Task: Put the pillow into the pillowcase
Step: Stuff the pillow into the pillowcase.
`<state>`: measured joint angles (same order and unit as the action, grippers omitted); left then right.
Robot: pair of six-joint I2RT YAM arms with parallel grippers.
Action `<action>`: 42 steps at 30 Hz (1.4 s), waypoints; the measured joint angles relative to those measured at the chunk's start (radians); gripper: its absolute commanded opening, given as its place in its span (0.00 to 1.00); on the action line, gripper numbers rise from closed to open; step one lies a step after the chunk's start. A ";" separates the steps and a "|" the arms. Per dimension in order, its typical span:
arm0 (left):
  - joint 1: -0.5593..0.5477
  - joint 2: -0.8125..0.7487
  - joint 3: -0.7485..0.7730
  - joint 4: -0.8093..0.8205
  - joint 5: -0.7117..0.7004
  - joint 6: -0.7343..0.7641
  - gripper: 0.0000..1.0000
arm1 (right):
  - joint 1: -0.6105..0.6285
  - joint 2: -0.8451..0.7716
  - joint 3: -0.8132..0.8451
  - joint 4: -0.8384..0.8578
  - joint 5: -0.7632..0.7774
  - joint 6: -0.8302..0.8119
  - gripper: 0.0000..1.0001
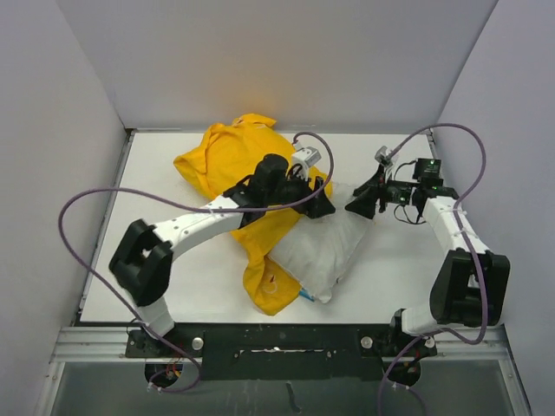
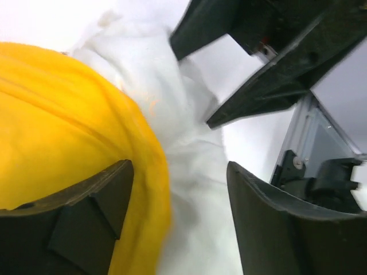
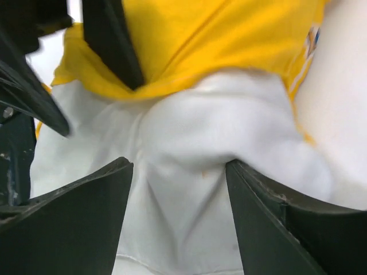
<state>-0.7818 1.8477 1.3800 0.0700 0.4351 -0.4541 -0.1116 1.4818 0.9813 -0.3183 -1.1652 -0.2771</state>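
The yellow pillowcase (image 1: 230,160) lies crumpled at the table's middle-left, draped over one end of the white pillow (image 1: 325,247), which sticks out toward the front right. My left gripper (image 1: 325,206) hovers at the seam where the two meet. It is open, with the pillowcase (image 2: 63,120) edge beside its left finger and the pillow (image 2: 149,74) between the jaws. My right gripper (image 1: 357,206) faces it from the right, also open, straddling a bulge of pillow (image 3: 189,126) below the pillowcase (image 3: 218,34) rim. Each wrist view shows the other gripper's black fingers (image 2: 269,74) (image 3: 112,40) close by.
Grey walls enclose the white table (image 1: 390,277) on the left, back and right. Purple cables loop over both arms. A metal rail (image 1: 277,338) with the arm bases runs along the near edge.
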 measured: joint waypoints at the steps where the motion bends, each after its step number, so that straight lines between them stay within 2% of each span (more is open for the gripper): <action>1: -0.005 -0.060 -0.028 -0.016 -0.018 0.020 0.78 | -0.004 -0.018 0.032 -0.072 -0.011 -0.076 0.81; 3: -0.015 -0.207 -0.086 -0.054 -0.064 0.063 0.95 | -0.013 -0.060 0.104 -0.241 -0.030 -0.277 0.99; 6: -0.015 -0.454 -0.198 -0.097 -0.151 0.104 0.98 | -0.021 -0.157 0.151 -0.465 -0.068 -0.618 0.98; 10: -0.005 -0.735 -0.377 -0.153 -0.254 0.095 0.98 | 0.019 -0.300 0.108 -0.736 -0.140 -1.079 0.98; 13: 0.002 -0.852 -0.528 -0.219 -0.304 0.051 0.93 | 0.175 -0.360 0.073 -0.800 -0.113 -1.226 1.00; 17: 0.005 -0.877 -0.714 -0.305 -0.349 -0.027 0.86 | 0.458 -0.325 0.047 -0.785 0.030 -1.295 0.90; 20: 0.005 -0.872 -0.842 -0.317 -0.348 -0.091 0.83 | 0.552 -0.261 0.012 -0.722 0.161 -1.299 0.80; 22: 0.003 -0.839 -0.904 -0.290 -0.331 -0.132 0.76 | 0.608 -0.226 -0.040 -0.644 0.270 -1.284 0.69; 24: 0.002 -0.779 -0.928 -0.249 -0.316 -0.159 0.56 | 0.660 -0.197 -0.092 -0.552 0.379 -1.259 0.49; 27: 0.000 -0.679 -0.936 -0.150 -0.284 -0.187 0.04 | 0.746 -0.159 -0.134 -0.391 0.537 -1.197 0.09; 28: 0.001 -0.657 -0.937 -0.113 -0.266 -0.193 0.00 | 0.780 -0.143 -0.138 -0.322 0.605 -1.145 0.01; 32: -0.030 -0.609 -0.909 0.051 -0.126 -0.191 0.00 | 0.845 -0.108 -0.096 -0.153 0.776 -0.894 0.00; 35: -0.108 -0.601 -0.786 0.077 -0.086 -0.194 0.00 | 0.822 -0.102 0.013 -0.093 0.850 -0.690 0.00; 39: -0.173 -0.602 -0.642 0.138 -0.071 -0.261 0.00 | 0.713 -0.148 0.116 0.061 0.830 -0.466 0.00; 42: -0.225 -0.603 -0.632 0.187 -0.049 -0.276 0.01 | 0.654 -0.183 0.010 0.218 0.737 -0.355 0.03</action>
<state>-1.0073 1.2446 0.7479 0.2573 0.3859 -0.7300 0.5426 1.2987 0.9913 -0.1001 -0.4282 -0.6323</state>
